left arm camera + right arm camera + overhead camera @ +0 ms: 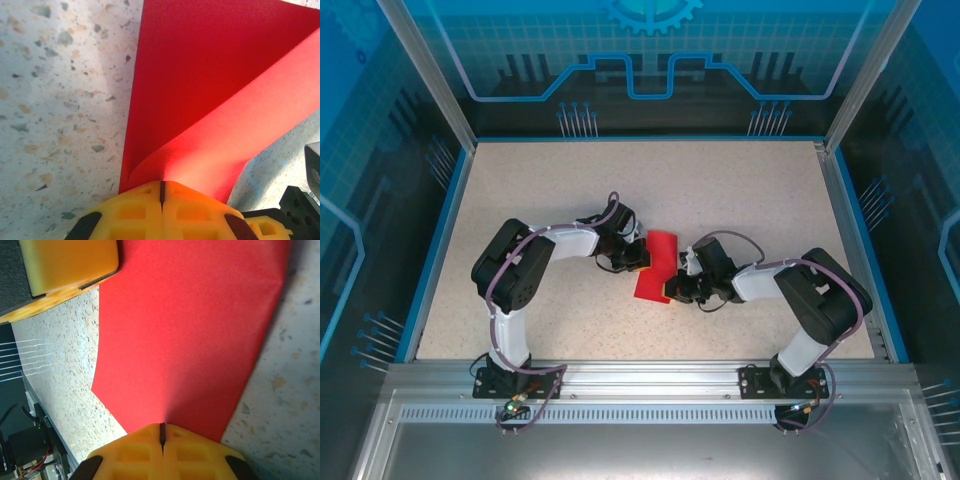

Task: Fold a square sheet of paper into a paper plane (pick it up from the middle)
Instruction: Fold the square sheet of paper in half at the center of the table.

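We clamp the square sheet of paper [658, 255]: left gripper [161, 192] at nine o'clock, right gripper [162, 434] at five. Probably steadying its fold.

We see the square sheet of paper [658, 255] in plain bright red, with no print on it. The table top [620, 190] is pale beige, speckled with grey, brown and dark flecks, inside a blue rim [438, 250]. The left gripper [161, 192] and right gripper [162, 432] have yellow fingertips. The left arm [510, 275] and right arm [820, 295] are black and white. The enclosure walls [650, 50] are translucent blue with pale grid lines and a gear motif.
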